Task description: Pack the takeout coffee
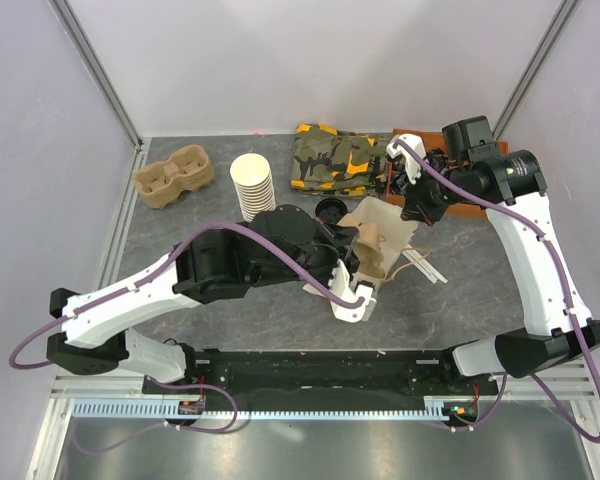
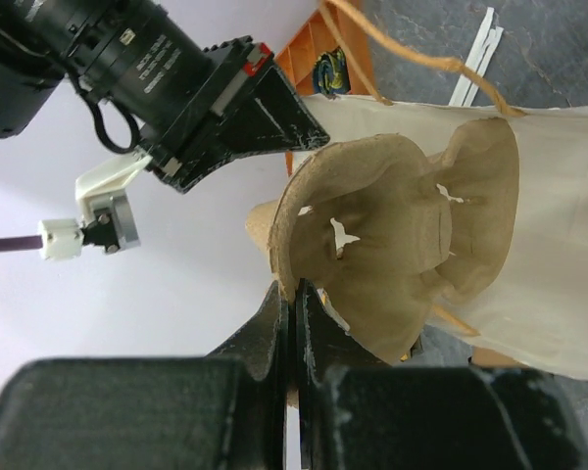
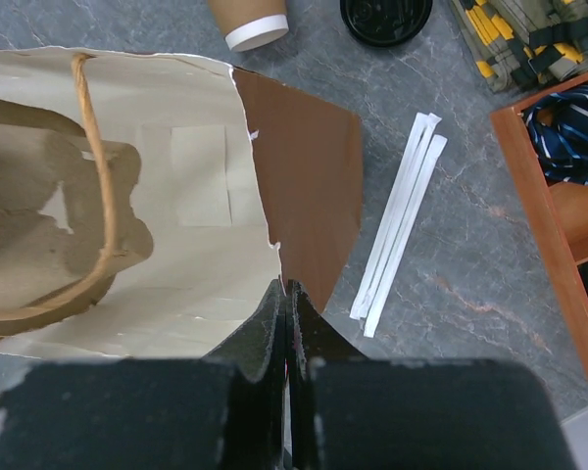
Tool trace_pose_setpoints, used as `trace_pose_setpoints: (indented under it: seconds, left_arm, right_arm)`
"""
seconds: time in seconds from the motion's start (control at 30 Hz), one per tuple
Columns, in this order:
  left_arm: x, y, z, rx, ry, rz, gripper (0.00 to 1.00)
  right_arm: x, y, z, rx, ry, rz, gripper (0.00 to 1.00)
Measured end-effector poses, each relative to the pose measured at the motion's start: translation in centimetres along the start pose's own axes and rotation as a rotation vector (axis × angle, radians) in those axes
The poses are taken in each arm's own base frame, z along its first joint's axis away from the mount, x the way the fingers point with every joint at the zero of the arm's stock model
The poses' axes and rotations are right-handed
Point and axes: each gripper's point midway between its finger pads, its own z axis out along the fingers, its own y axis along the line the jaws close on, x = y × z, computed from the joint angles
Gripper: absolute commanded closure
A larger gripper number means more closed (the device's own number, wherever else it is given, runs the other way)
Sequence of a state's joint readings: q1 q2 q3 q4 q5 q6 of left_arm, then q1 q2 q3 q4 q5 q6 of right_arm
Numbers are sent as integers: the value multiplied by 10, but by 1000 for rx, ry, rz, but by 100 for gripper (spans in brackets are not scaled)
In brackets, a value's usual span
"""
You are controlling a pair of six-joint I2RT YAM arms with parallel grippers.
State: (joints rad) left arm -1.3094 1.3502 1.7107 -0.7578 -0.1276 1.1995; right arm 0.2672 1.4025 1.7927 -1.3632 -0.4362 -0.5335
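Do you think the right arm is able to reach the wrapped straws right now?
Probably not yet: the right gripper is shut on the edge of the paper bag; the straws lie unobstructed beside it.

The left arm (image 1: 115, 300) and the right arm (image 1: 533, 250) are built from white, boxy link shells joined by black, rounded joint housings. A purple cable (image 2: 5, 245) is looped along each arm and ends in a white connector. Black bases are bolted to a black rail (image 1: 320, 365). The left gripper (image 2: 292, 313) and right gripper (image 3: 287, 308) are formed of matte black, tapering fingers.
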Motion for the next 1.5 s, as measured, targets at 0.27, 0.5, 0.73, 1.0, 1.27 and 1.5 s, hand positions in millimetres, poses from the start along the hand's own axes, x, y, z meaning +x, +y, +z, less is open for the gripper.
trace_pose_setpoints:
  seconds: [0.27, 0.5, 0.73, 1.0, 1.27, 1.5]
  left_arm:
    - [-4, -18, 22, 60, 22, 46, 98]
    - [-17, -8, 25, 46, 41, 132, 98]
    - [-26, 3, 13, 17, 61, 225, 98]
    - [-39, 17, 0, -20, 74, 340, 98]
    - [-39, 4, 2, 40, 71, 379, 98]
    - [-24, -34, 20, 187, 67, 327, 98]
  right_arm:
    - [-9, 7, -2, -2, -15, -12, 100]
    - [-6, 4, -2, 26, 6, -8, 100]
    - [4, 1, 4, 36, 44, 4, 100]
    - [7, -2, 7, 45, 63, 13, 100]
    - [6, -1, 7, 36, 58, 19, 100]
    - [0, 10, 4, -1, 23, -7, 100]
